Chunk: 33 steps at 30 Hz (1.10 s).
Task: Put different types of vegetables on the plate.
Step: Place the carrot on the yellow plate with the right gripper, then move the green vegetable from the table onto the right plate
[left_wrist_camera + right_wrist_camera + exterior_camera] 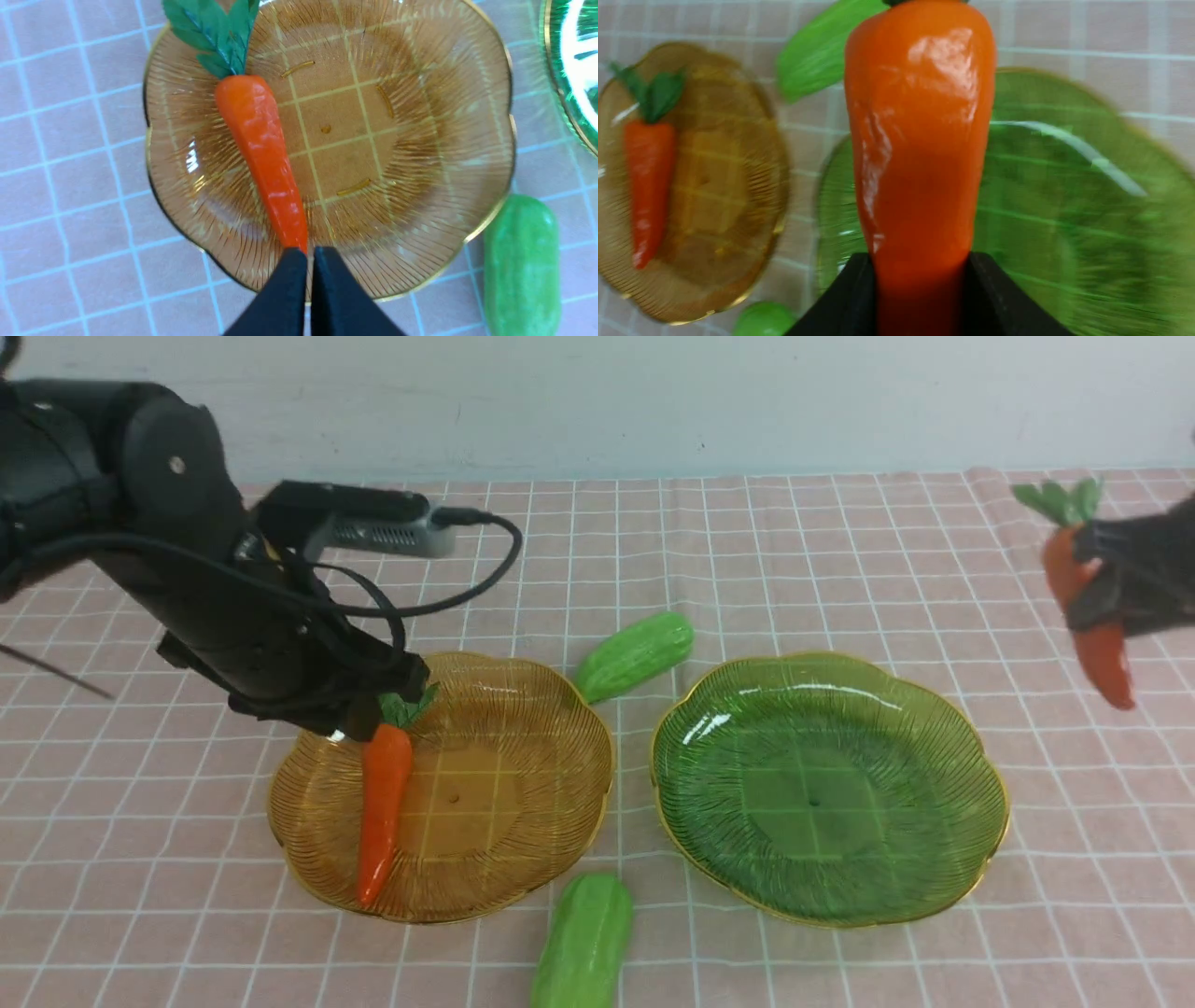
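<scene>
1. Front view: two carrots, two gourds and two plates can be counted, no more. One carrot, call it the plated carrot (381,807), is seen lying in the amber plate (504,887). The raised carrot (1074,581) is gripped by the right pincer (1083,577), leafy end up and body tilted, off to the right of the green plate (822,896). The far gourd (635,656) is left on the worktop (794,565) behind the gap between the plates; the near gourd (583,943) is found on the near side, cut off by the frame. The left pincer (362,717) is held over the amber plate, by the plated carrot's leaves.

2. Left wrist view: one whole plate and a bit of the green one are shown, plus one carrot and one gourd. The left pincer's two tips are pretty much brought together, with nothing gripped.

3. Right wrist view: both carrots, both plates and parts of both gourds are caught. The right pincer's two fingers are closed around the raised carrot's body, so they're kept apart by its thickness.
</scene>
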Tool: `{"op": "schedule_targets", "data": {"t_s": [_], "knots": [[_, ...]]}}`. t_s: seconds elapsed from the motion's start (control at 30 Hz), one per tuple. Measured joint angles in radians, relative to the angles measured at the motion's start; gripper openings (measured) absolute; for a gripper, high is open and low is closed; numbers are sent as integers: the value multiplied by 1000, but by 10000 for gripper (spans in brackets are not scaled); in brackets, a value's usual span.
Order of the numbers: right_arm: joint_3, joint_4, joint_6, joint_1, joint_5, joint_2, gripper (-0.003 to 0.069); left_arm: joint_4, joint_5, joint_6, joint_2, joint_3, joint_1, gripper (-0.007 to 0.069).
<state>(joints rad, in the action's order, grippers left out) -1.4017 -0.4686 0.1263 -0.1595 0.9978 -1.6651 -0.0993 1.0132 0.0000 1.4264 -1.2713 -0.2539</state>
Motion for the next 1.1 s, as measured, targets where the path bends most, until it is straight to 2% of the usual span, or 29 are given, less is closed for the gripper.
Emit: {"op": "schedule_targets", "data": {"t_s": [0.07,0.23,0.33,0.43,0.57,0.67,0.77,0.83,0.9,0.97,1.1], "knots": [[0,-22,-8,-67,-19,-15,228,0,6,0,-60,22,0,-2],[0,-100,-46,-325,-195,-136,228,-1,12,-7,-187,127,0,-3],[-21,-148,-54,-408,-267,-219,234,-17,19,-8,-259,242,0,-3],[-80,-179,-57,-445,-273,-303,269,-46,22,-8,-303,327,0,-3],[-183,-213,-57,-459,-210,-386,358,-98,22,21,-319,396,0,-3],[-238,-180,-56,-452,-125,-399,389,-170,-6,90,-314,420,0,-3],[-316,-95,-30,-412,21,-393,386,-264,-54,170,-295,422,-23,-3],[-379,-7,-28,-364,139,-369,351,-272,-89,174,-271,422,-80,-3],[-413,96,-32,-307,210,-314,276,-266,-129,148,-240,422,-146,-3],[-409,170,-44,-270,224,-261,211,-201,-187,40,-154,415,-281,-3],[-289,305,-65,-183,240,-67,31,-27,-237,-169,-11,364,-430,-2]]}}
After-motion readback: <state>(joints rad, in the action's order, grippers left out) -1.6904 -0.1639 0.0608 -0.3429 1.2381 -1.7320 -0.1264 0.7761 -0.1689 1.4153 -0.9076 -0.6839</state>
